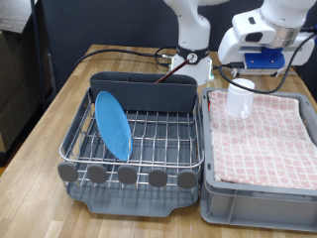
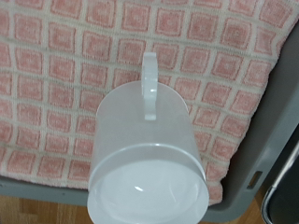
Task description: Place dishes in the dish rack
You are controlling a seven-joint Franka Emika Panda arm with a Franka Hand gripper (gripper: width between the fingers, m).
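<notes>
A light-blue plate (image 1: pixel 112 124) stands on edge in the wire dish rack (image 1: pixel 139 149). A white cup (image 1: pixel 239 102) sits on checked cloth.

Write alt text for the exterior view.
A robot gripper hangs over a white cup on a pink checked cloth lining a grey crate. Beside it, a light-blue plate leans in the dish rack.

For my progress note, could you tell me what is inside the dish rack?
The dish rack holds one blue plate, standing on edge in the wires. The inside of its grey caddy is hidden.
</notes>
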